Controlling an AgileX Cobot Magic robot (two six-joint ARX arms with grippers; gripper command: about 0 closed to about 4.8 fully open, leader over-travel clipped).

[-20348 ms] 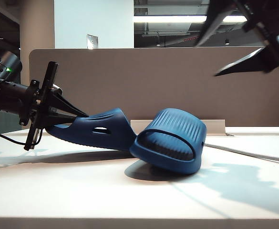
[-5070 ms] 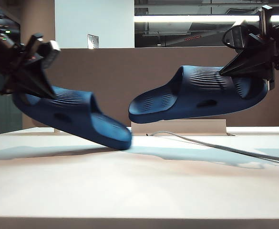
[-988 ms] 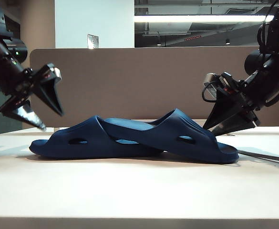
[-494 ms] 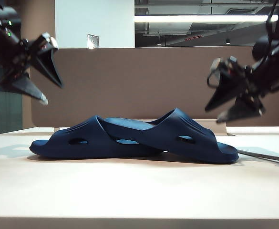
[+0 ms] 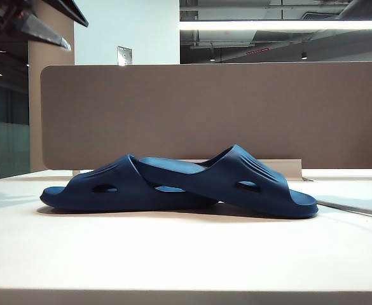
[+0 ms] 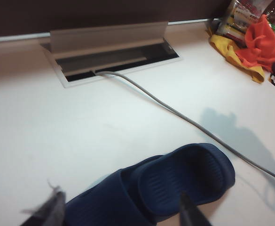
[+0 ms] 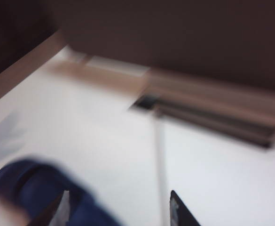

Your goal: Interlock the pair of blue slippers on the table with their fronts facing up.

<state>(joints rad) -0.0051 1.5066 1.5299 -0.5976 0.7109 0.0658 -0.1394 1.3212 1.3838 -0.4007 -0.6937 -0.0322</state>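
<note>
The pair of blue slippers lies interlocked on the white table (image 5: 186, 254). One slipper (image 5: 103, 187) points left, and the other slipper (image 5: 255, 187) has its strap threaded through and points right. My left gripper (image 5: 76, 35) hangs high in the top left corner of the exterior view, far above them. From the left wrist, the left gripper (image 6: 123, 212) is open and empty, with the slippers (image 6: 184, 174) well below it. My right gripper (image 7: 121, 209) is open and empty too, with a blurred slipper (image 7: 29, 188) beneath. In the exterior view it is out of frame.
A brown-grey partition panel (image 5: 205, 108) stands behind the table. A grey cable (image 6: 175, 110) runs from a cable slot (image 6: 113, 54) across the table, close past the slippers. A heap of coloured cloths and packets (image 6: 250, 42) lies at the far corner.
Both grippers have risen away from the slippers, the left to the top left corner and the right out of the exterior view. The slippers have not moved.
</note>
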